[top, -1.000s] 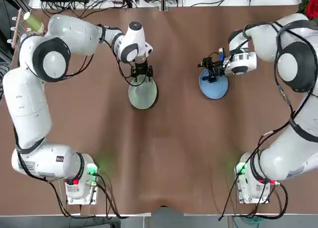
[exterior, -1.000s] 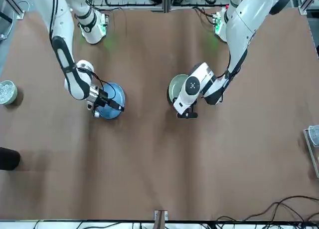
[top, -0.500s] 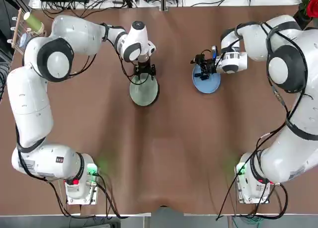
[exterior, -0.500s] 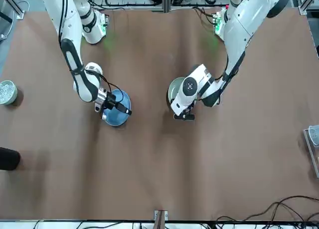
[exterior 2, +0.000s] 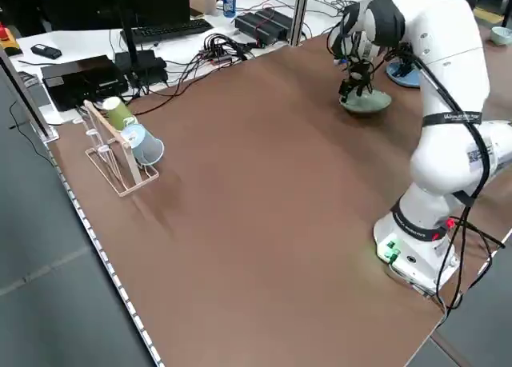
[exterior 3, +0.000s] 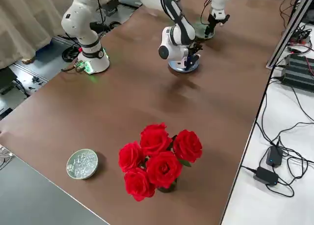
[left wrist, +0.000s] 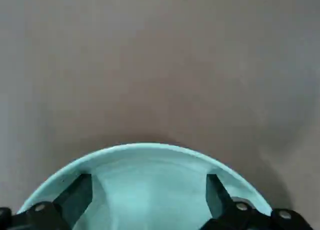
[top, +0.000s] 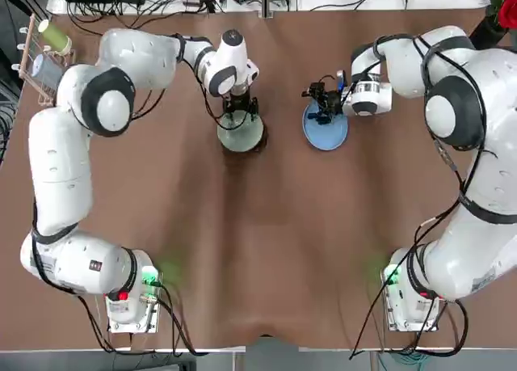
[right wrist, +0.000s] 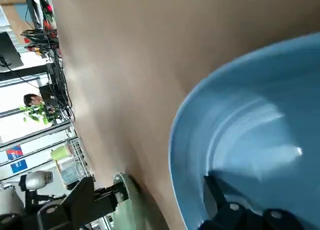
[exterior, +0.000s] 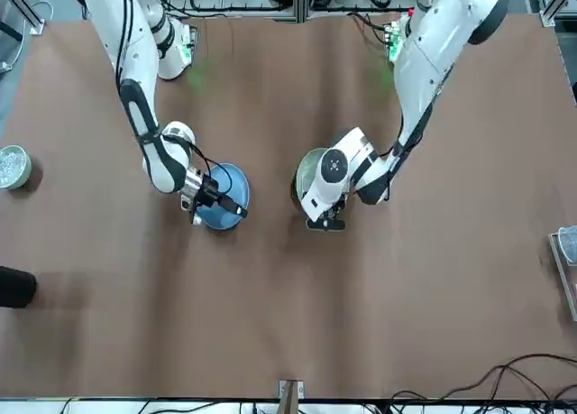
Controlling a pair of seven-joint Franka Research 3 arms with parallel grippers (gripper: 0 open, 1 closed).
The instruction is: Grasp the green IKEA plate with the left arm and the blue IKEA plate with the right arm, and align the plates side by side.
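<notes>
**Both plates with an open pincer at the rim, a gap of bare desk between them**

Seen from overhead, the two arm bases sit at the bottom corners of the frame, and the brown desk lies bare across the lower and middle part. Both arms reach up toward the upper centre of the picture.

The green IKEA plate lies just left of centre in the upper third. Being round, it has no long axis; it appears to lie flat with its hollow side up. The left pincer stands over the plate's upper edge and is open: the left wrist view shows one black finger inside the bowl at each side of the mint rim.

The blue IKEA plate lies just right of centre at much the same height in the frame, so the pair line up left to right with a strip of desk between them, near each other but not touching. The right pincer comes in from the right and stands open at the blue plate's upper edge; the right wrist view shows a finger pressed inside the bowl. In that view the plate looks tilted, though whether its edge is off the desk cannot be told.
</notes>
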